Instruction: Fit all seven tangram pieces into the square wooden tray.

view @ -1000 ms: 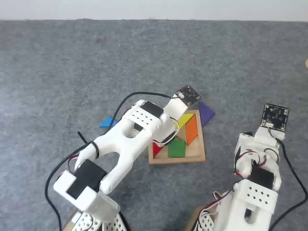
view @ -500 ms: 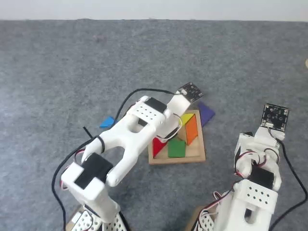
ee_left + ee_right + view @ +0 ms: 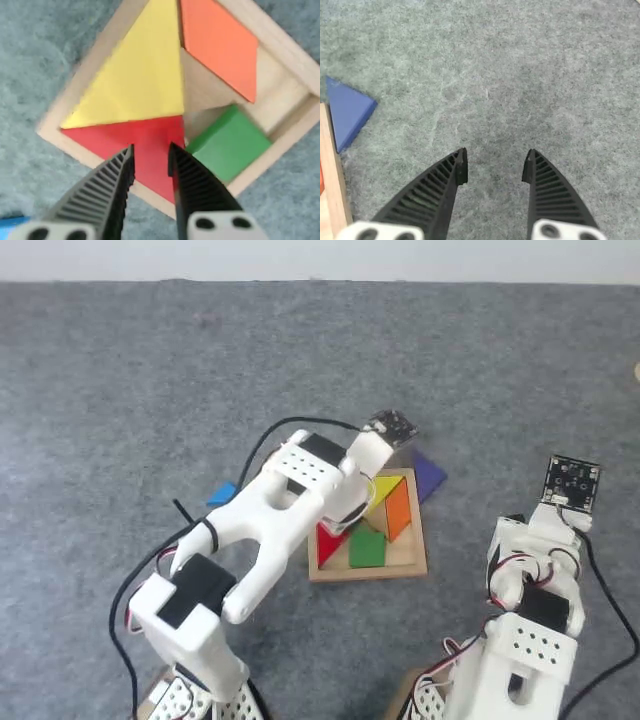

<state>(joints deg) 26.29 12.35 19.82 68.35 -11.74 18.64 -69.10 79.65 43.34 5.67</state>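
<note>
The left gripper [image 3: 150, 149] hangs just over the red triangle [image 3: 107, 140] in the wooden tray [image 3: 95, 65], its fingers a little apart with nothing between them; the right gripper [image 3: 495, 165] is about half open and empty over the carpet [image 3: 545, 60], near the dark blue triangle [image 3: 347, 112]. If the left one dips, it could shove the red triangle or the green square [image 3: 230, 145] crooked, and then the pieces left outside might not fit.
</note>
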